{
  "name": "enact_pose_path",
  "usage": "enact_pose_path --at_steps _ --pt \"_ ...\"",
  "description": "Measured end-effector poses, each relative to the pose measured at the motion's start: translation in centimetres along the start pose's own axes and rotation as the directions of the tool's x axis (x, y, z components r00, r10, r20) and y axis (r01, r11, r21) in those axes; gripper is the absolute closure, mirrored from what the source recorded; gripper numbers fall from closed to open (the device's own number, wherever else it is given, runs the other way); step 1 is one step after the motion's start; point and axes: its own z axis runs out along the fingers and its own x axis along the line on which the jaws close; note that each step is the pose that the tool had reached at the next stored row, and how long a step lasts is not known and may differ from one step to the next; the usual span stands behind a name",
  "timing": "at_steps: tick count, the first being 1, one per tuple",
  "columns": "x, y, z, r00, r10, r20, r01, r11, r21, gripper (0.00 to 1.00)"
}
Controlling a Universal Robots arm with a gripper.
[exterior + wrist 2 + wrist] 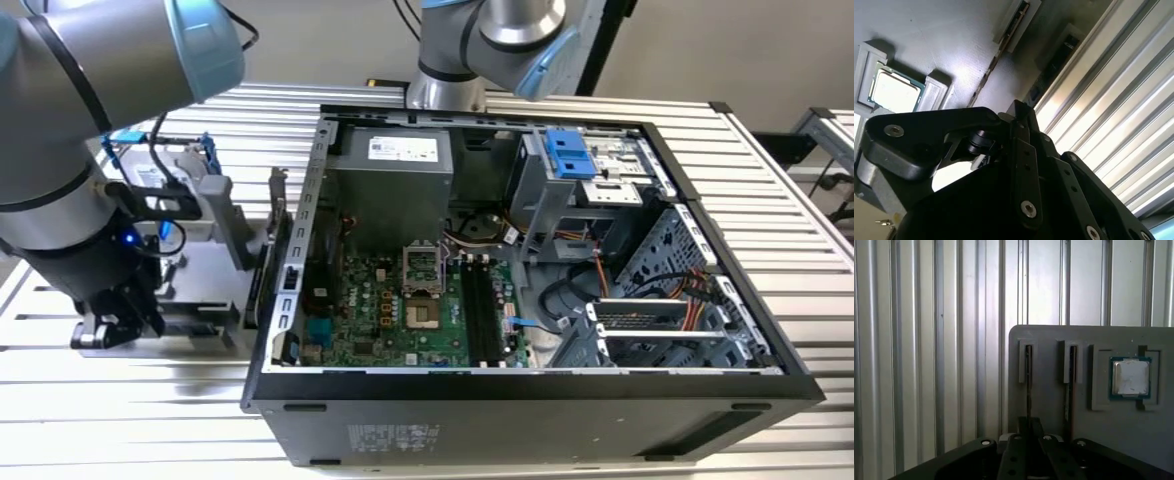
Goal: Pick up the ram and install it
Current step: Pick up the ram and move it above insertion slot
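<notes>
The ram [1027, 371] is a thin stick standing on edge in a slot of the grey parts tray [1049, 340], with a second stick [1072, 371] in the slot beside it. My gripper [1029, 432] sits directly over the near end of the first stick. In the second wrist view the same stick [985, 77] runs edge-on down to the gripper [981, 142]. In the exterior view the gripper [118, 325] hangs low over the tray [200, 312] at the exterior view's left, outside the computer case. The motherboard's black slots [483, 310] lie inside the case.
An open black computer case [534, 395] stands on the ribbed metal table [134, 420], holding the motherboard [387, 310]. A processor chip [1130, 377] rests in a tray pocket. A hard drive in a blue frame [163, 165] and an upright bracketed card [275, 225] stand by the tray.
</notes>
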Motion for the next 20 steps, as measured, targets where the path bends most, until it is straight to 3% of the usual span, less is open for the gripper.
enact_pose_path --at_steps 20 --pt "-0.01 0.06 -3.25 1.0000 0.000 0.0000 0.000 1.0000 0.0000 1.00"
